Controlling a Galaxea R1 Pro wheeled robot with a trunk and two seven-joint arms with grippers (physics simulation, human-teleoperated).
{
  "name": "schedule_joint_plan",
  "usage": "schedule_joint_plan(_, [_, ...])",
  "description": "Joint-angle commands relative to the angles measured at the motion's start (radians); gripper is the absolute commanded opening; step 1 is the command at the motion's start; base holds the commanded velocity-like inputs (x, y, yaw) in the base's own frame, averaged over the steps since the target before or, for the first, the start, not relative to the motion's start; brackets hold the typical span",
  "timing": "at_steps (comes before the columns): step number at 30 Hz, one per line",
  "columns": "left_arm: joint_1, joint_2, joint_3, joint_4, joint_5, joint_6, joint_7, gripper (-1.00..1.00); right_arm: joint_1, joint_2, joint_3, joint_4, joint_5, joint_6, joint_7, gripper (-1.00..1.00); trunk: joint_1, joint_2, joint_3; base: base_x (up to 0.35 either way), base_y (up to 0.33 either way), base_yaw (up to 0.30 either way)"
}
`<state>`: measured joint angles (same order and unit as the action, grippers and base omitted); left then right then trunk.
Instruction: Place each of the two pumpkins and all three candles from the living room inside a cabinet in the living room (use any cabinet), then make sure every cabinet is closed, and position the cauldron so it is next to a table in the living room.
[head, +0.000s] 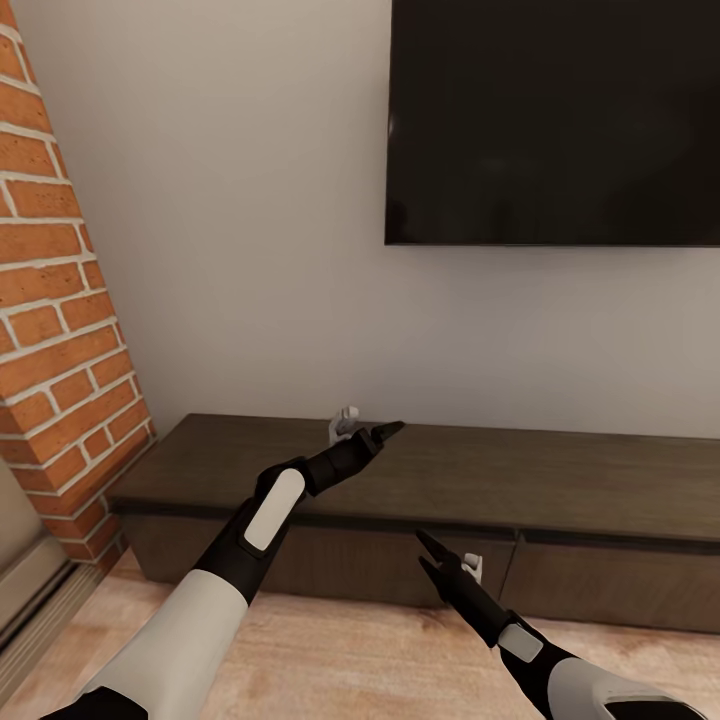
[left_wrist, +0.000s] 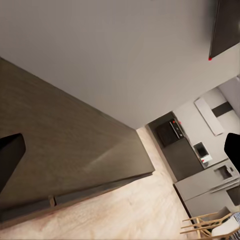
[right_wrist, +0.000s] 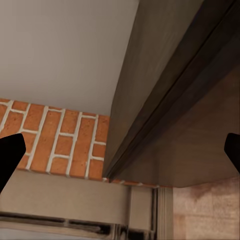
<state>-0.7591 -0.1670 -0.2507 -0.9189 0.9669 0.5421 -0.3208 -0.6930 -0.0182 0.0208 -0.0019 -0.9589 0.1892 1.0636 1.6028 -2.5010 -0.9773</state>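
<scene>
Head view has both claws empty and spread, left claw (head: 385, 432) above the cabinet (head: 440, 480) top, right claw (head: 428, 556) just before its shut fronts: hook a front's edge squarely, then pull gently.

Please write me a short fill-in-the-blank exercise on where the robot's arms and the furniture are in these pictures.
1. The left pincer hovers above the cabinet's ____.
2. The right pincer is in front of the cabinet's ____.
3. On the wall above the cabinet hangs a dark ____.
4. To the cabinet's left stands a surface of red ____.

Missing words: top; front; TV; brick
</scene>
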Motion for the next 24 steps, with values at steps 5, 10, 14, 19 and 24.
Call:
schedule_joint_plan(5, [-0.001,0.000,0.000,-0.002,0.006,0.006,-0.005,1.00,-0.001,-0.002,0.002,0.002,-0.007,0.013,0.000,1.00,0.000,0.000,-0.001,0.017,0.000,0.000])
schedule_joint_plan(10, [-0.001,0.000,-0.001,-0.004,0.006,0.007,-0.017,1.00,-0.001,-0.002,0.002,0.001,-0.008,0.014,-0.030,1.00,0.002,-0.001,-0.016,0.003,0.000,0.000])
schedule_joint_plan(14, [-0.001,0.000,-0.001,-0.004,0.006,0.007,-0.027,1.00,0.000,-0.002,0.002,0.000,-0.008,0.014,-0.030,1.00,0.004,-0.002,-0.032,0.000,0.000,0.000])
schedule_joint_plan(19, [-0.001,0.000,0.000,-0.004,0.006,0.007,-0.030,1.00,0.000,-0.002,0.002,0.000,-0.007,0.014,-0.030,1.00,0.004,-0.002,-0.032,0.000,0.000,0.000])
schedule_joint_plan(24, [0.000,0.000,0.000,-0.003,0.006,0.007,-0.030,1.00,-0.001,-0.002,0.002,0.000,-0.007,0.014,-0.030,1.00,0.004,-0.002,-0.032,0.000,0.000,0.000])
